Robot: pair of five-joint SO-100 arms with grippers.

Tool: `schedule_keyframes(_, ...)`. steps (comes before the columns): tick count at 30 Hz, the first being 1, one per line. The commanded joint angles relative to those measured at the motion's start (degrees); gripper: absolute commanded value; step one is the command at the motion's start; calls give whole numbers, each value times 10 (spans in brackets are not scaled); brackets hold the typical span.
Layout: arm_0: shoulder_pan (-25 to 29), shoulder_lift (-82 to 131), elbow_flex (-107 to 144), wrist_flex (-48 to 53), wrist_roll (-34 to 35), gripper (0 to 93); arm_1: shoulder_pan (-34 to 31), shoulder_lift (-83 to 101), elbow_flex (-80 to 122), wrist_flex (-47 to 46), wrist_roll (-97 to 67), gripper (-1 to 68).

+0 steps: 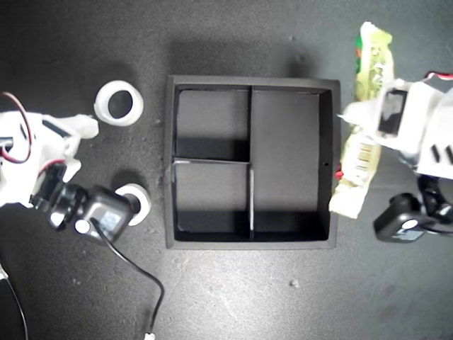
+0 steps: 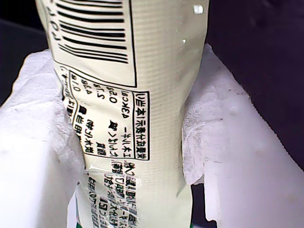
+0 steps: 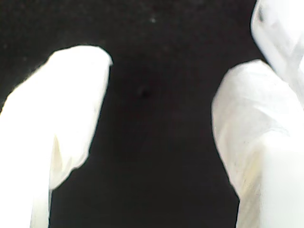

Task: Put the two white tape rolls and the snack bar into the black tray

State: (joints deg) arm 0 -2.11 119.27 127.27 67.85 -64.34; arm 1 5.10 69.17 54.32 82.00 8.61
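Note:
The snack bar (image 1: 356, 152), pale yellow-green with a barcode, runs lengthwise just outside the black tray's (image 1: 251, 82) wall at the exterior view's right. My first gripper (image 1: 362, 115) is shut on the snack bar (image 2: 128, 71) around its middle, with white padded fingers (image 2: 38, 152) pressing both sides. Two white tape rolls lie at the exterior view's left: the larger roll (image 1: 119, 103) lies apart, and the smaller one (image 1: 136, 201) is half hidden by a wrist camera. My second gripper (image 1: 76, 147) hangs open between them, with only black surface between its fingers (image 3: 71, 109).
All three tray compartments hold nothing. A black cable (image 1: 138, 273) trails from the camera at the exterior view's left toward the bottom edge. A second camera module (image 1: 403, 219) sits at the exterior view's right, below the first arm.

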Motion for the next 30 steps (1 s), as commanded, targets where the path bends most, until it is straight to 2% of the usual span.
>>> schedule_keyframes(1, -2, 12, -4, -5, 0, 168, -20, -99, -135, 3, 13, 35)
schedule_keyframes(5, 1, 11, -5, -5, -4, 168, -35, -189, -281, 28, 23, 35)
schedule_keyframes(21, -27, -23, -46, -11, 22, 172, -78, -191, -238, 24, 54, 34)
schedule_keyframes(23, -30, -39, -60, -12, 26, 174, -80, -191, -231, 22, 54, 47)
schedule_keyframes(30, -30, -85, -102, -13, 33, 176, -93, -191, -220, 33, 48, 174)
